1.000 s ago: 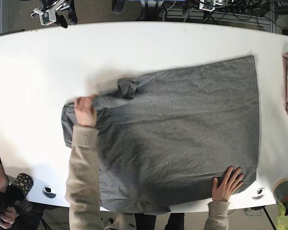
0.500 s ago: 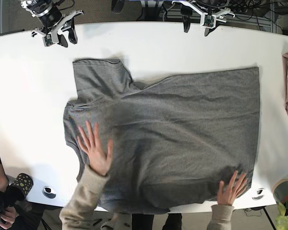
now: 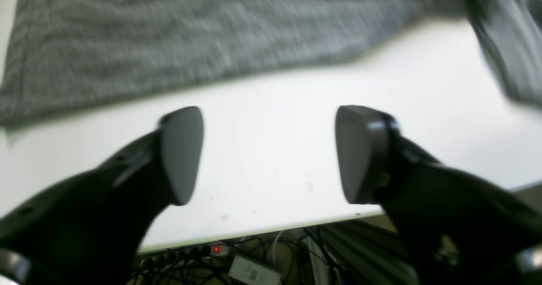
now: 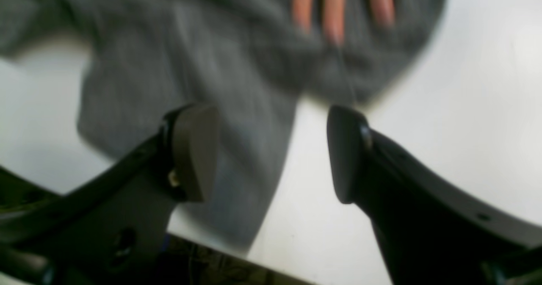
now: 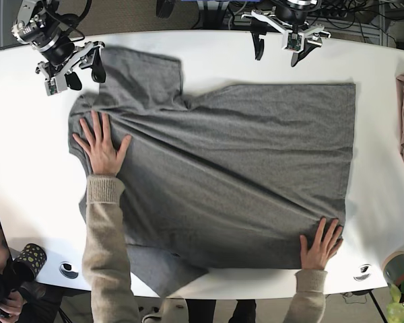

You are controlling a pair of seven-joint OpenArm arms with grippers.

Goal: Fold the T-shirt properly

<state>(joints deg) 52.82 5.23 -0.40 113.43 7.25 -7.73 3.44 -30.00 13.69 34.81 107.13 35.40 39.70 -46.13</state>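
Grey cotton covers most of the white surface (image 5: 27, 134): the T-shirt (image 5: 242, 161) lies spread flat, a sleeve reaching toward the far edge. A person's two hands press on it, one hand (image 5: 101, 145) near the collar end, the other hand (image 5: 320, 245) at the near hem corner.

The right claw (image 5: 71, 64) hangs spread and empty just beside that far sleeve, which its wrist view shows under one finger (image 4: 194, 149). The left claw (image 5: 289, 37) is likewise spread wide and holding nothing, over bare surface just short of the shirt's far edge.

As I see it, the risk is the hands. If a claw comes down while the cloth is pinned, it may pinch a finger or drag wrinkles into the fabric. A grab taken so near the rim could also pull the sleeve off the edge.
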